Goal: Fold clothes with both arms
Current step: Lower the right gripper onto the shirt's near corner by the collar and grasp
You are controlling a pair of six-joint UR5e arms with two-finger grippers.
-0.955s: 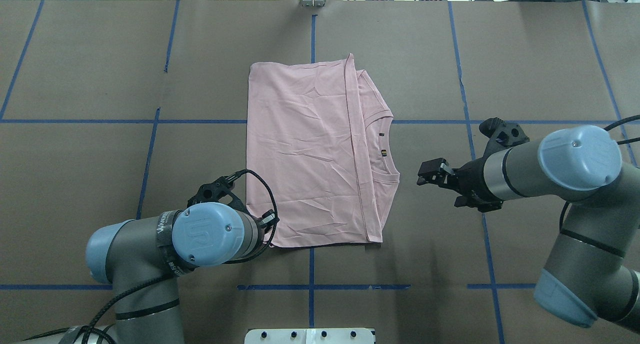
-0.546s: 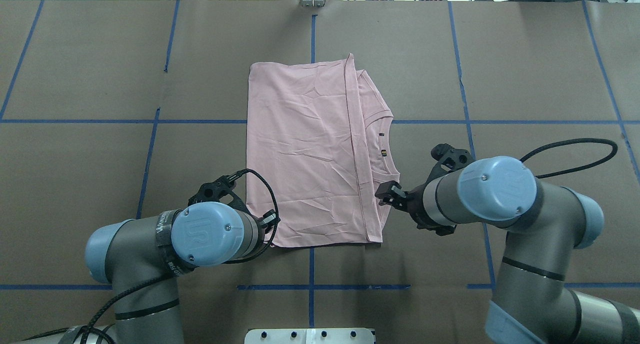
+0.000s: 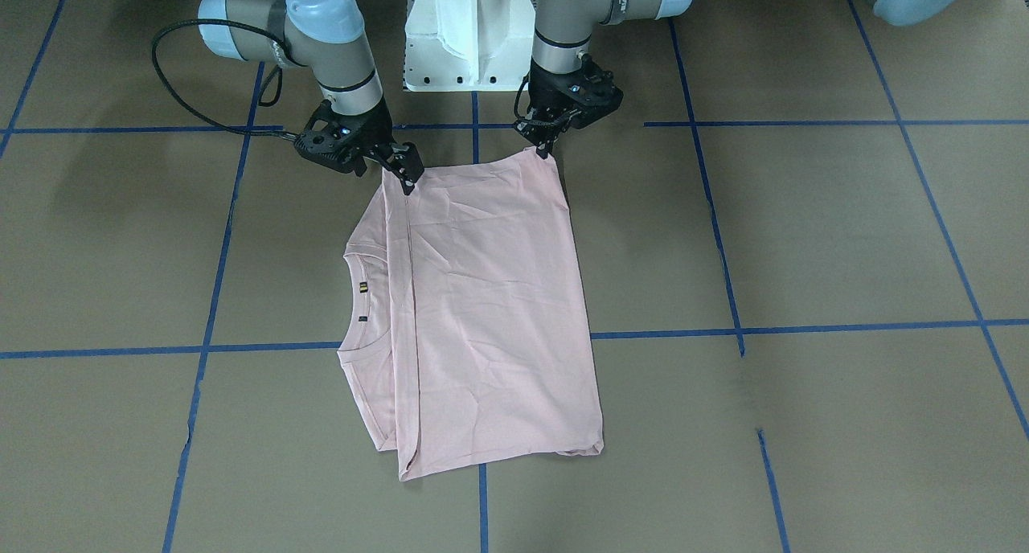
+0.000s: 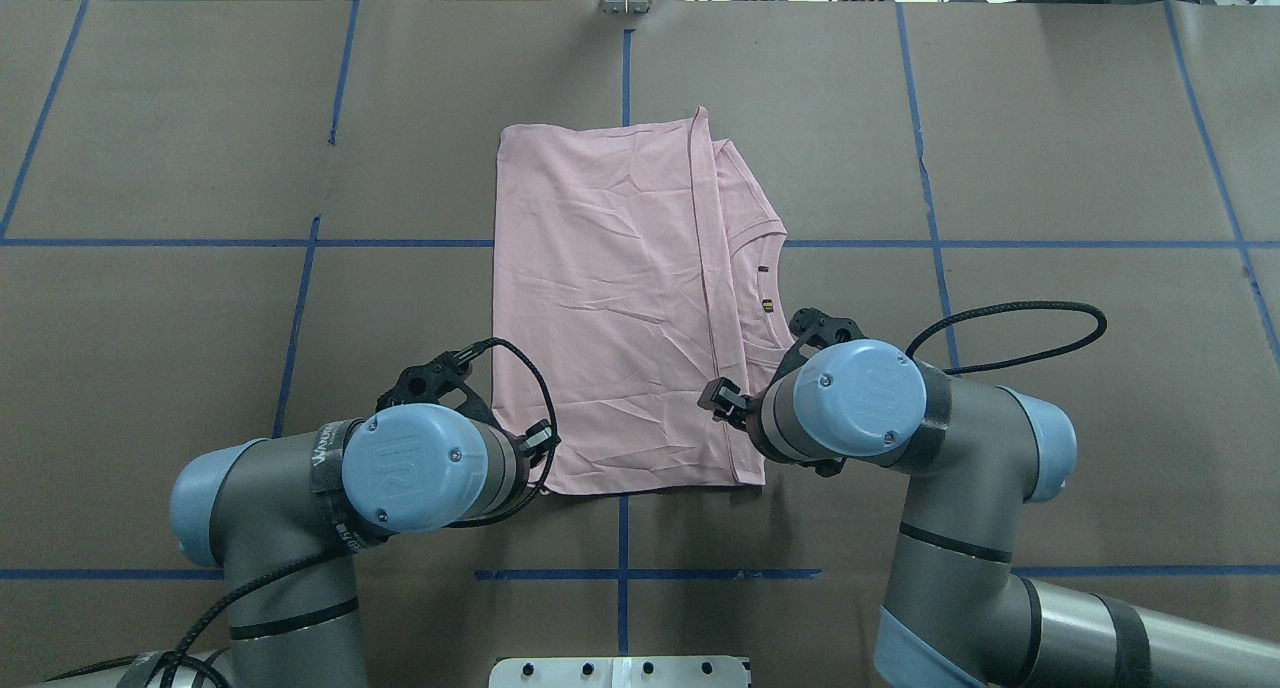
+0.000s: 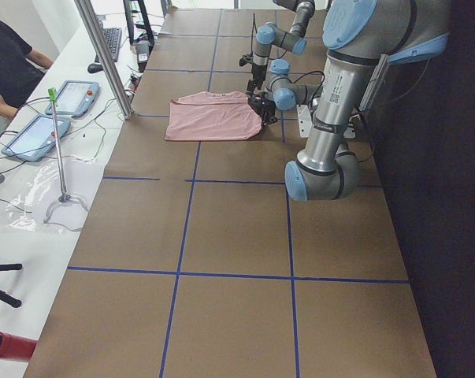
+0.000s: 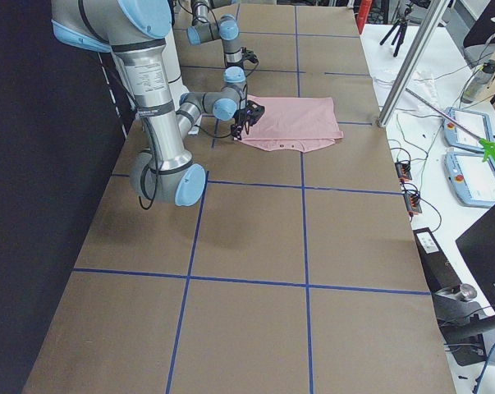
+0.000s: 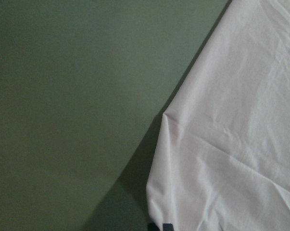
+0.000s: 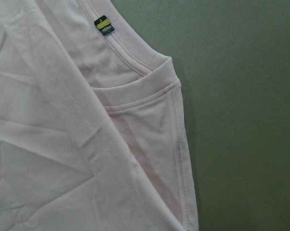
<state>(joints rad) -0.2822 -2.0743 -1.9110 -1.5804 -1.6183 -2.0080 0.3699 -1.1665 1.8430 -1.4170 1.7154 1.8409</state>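
T-shirt (image 4: 610, 308) lies flat mid-desk (image 4: 200, 168), folded once, hem up near the collar. Left gripper (image 3: 549, 145): jaws look pinched on one robot-side corner. Right gripper (image 3: 406, 175) is over the other corner — jaws wide open. Judged: further folds left.

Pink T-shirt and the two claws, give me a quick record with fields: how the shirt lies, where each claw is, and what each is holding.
Shirt: pale pink T-shirt, folded over itself, flat on the table
Collar: peeks out past the fold on the robot's right, small striped label showing
Left claw: at the shirt corner nearest the robot, left side; pinching it
Right claw: at the near right corner, by the hem line; open, holding nothing
Far edge: no claw near it
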